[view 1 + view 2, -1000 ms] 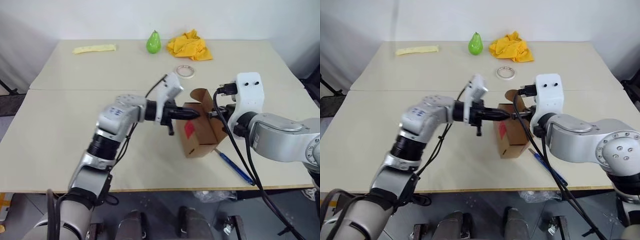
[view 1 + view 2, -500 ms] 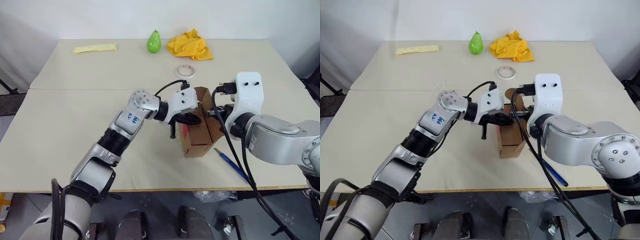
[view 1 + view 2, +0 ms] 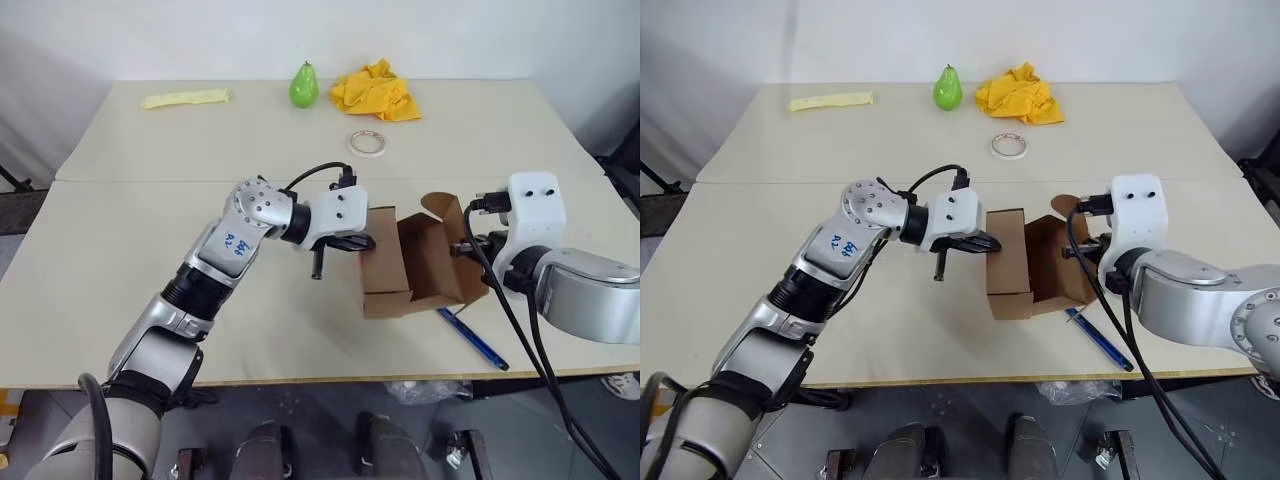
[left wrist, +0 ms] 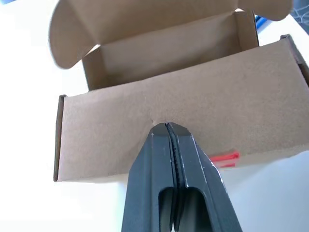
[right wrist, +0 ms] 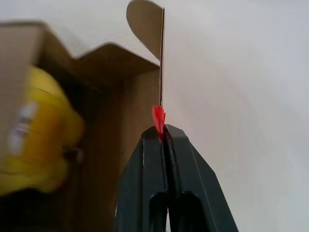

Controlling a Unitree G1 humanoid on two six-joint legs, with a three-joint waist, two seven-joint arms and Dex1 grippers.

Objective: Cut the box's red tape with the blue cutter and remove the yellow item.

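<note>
Box (image 3: 400, 262) lies open, right fingers (image 5: 164, 145) pinching its lid edge.

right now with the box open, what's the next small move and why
Probably let go of the flap and move the left gripper in toward the yellow item. The box lies open, the item shows inside, and the right gripper is shut on the flap edge by the red tape. The left gripper, shut, has its tip against the box's outer wall, which may steady it.
</note>
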